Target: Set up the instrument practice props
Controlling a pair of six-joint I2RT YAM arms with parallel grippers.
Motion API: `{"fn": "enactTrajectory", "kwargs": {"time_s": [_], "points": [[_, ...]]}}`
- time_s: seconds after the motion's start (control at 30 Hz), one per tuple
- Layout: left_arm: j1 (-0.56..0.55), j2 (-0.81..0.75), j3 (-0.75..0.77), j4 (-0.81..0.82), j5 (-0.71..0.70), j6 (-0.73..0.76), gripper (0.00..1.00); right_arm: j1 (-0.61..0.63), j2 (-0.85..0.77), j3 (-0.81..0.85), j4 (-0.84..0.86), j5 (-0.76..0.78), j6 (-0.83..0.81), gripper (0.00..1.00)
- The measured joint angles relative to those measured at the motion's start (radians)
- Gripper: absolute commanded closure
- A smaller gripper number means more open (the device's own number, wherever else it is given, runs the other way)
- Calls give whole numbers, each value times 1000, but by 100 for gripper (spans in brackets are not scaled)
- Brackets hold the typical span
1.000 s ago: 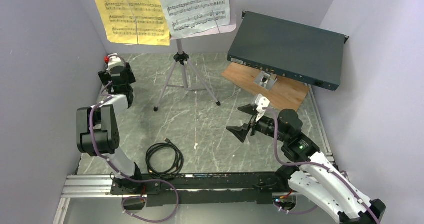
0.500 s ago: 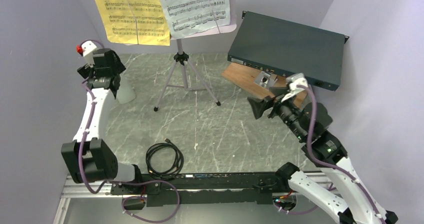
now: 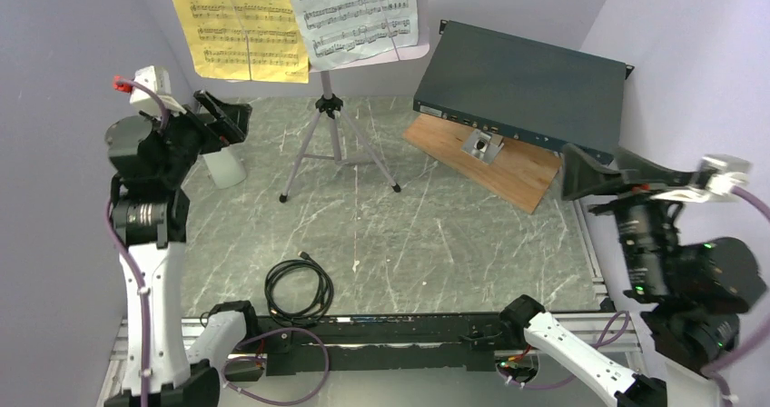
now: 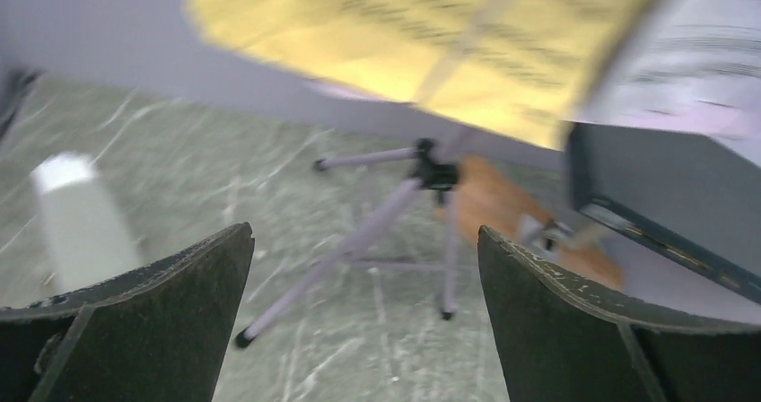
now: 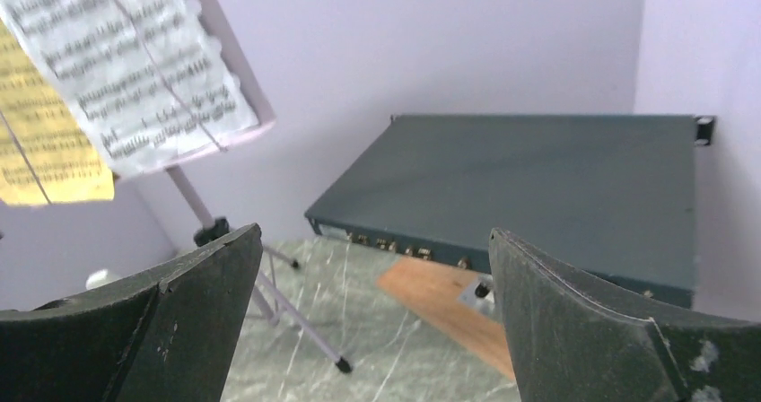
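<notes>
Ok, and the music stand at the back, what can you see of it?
The music stand stands upright at the back of the marbled table. A silvery pole rises from a black hub over three spread legs with dark feet. Its pale tilted desk is mostly covered by a yellow page and a white page of printed music.

The sheet-music pages (image 3: pixel 245 25) are paper, the tripod (image 3: pixel 329 107) silvery metal, the box (image 3: pixel 527 80) matt metal, the board (image 3: pixel 518 169) bare wood.

A: Enclosure?
B: Plain pale lilac-grey walls (image 3: pixel 64 53) left, back, right.
A: Surface?
B: Dark grey-green marble-look tabletop (image 3: pixel 436 243), white veins, scratches. Silver aluminium rail (image 3: pixel 592 266) along right edge.
A: Light?
B: Even. Soft shadows.
</notes>
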State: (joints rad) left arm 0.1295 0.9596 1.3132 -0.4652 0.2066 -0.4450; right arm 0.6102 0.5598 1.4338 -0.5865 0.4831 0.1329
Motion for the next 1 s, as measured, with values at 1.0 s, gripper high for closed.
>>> {"fn": "enactTrajectory", "kwargs": {"time_s": [1.0], "points": [[-219,-150,260,-30,422,193,1,0,0,296,-60,202,-101,0]]}}
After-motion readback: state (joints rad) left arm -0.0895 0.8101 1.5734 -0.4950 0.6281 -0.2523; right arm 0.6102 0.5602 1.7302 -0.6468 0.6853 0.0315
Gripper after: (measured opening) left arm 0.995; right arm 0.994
